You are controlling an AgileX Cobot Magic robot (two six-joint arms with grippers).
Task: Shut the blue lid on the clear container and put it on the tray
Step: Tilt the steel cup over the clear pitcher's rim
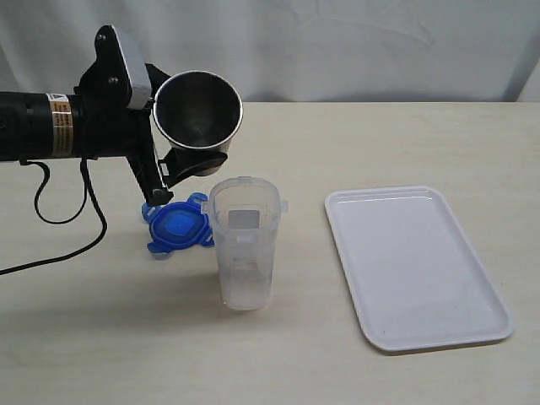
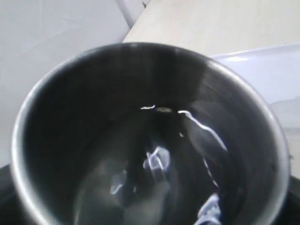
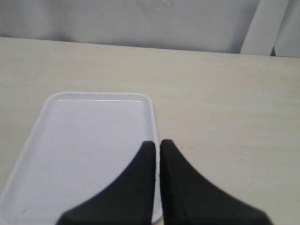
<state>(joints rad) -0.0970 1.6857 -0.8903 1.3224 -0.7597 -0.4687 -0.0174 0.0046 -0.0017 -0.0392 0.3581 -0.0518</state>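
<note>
Now clear container (image 1: 245, 261) stands upright

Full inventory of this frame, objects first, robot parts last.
steel cup: 1, shiny silver, held off the table at the left, tipped on its side, mouth facing the camera
blue lid: 1, blue, flat on the table just left of and behind the container
clear container: 1, translucent, upright near the middle, open top
tray: 1, white, flat on the right, nothing on it
table: 1, pale beige
curtain: white, backdrop
cable: 1, black, looping on the table under the left arm
left gripper: 1, black, clamped on the steel cup
right gripper: 1, black, jaws together, above the tray's edge; outside the exterior view
</note>
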